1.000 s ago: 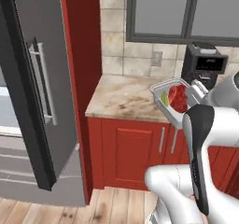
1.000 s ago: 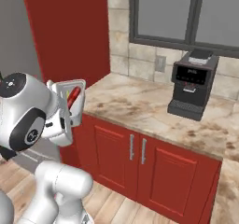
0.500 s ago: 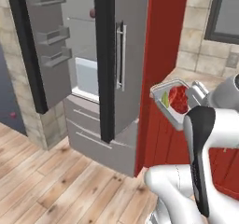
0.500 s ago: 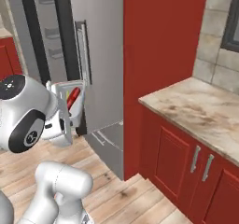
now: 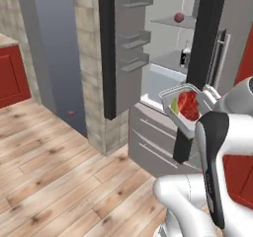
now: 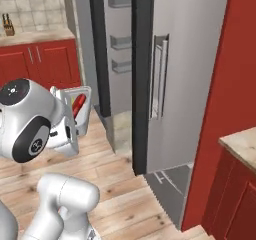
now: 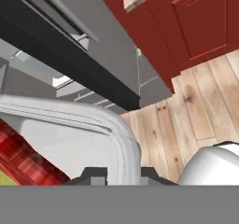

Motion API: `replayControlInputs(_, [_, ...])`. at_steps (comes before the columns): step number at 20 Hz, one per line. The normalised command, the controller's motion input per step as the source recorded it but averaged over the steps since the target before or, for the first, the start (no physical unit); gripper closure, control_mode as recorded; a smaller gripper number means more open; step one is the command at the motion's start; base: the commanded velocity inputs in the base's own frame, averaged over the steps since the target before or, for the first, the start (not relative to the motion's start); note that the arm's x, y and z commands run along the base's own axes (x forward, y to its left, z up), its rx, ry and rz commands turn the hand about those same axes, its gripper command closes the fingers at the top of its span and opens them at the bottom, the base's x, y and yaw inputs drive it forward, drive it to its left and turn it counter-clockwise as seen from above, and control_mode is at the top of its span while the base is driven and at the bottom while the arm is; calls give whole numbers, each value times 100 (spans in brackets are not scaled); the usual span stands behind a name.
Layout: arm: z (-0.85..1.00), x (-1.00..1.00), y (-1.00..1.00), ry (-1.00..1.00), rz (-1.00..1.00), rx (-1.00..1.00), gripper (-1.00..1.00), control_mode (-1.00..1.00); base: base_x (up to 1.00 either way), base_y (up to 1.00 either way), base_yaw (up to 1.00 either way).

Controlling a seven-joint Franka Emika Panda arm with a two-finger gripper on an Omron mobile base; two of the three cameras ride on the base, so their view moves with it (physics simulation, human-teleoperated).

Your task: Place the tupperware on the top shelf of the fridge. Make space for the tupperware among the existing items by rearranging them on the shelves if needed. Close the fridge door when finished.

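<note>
Inside the open fridge (image 5: 163, 58), the top shelf (image 5: 173, 22) carries a small red round fruit (image 5: 179, 18) toward its left end. On the shelf below (image 5: 173, 60) a pale bottle with a black label (image 5: 186, 55) stands upright, lower than the fruit and slightly right.

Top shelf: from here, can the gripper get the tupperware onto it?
Probably not yet. The gripper holds the tupperware low, outside the fridge, while the top shelf with its red fruit sits higher and deeper. The left door stands open, though.
</note>
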Motion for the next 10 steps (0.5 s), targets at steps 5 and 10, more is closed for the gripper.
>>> replayControlInputs(5, [0,0,0,0,0,0,100,100,79,94,21])
replayControlInputs(10, [0,0,0,0,0,0,100,100,30,31,-15])
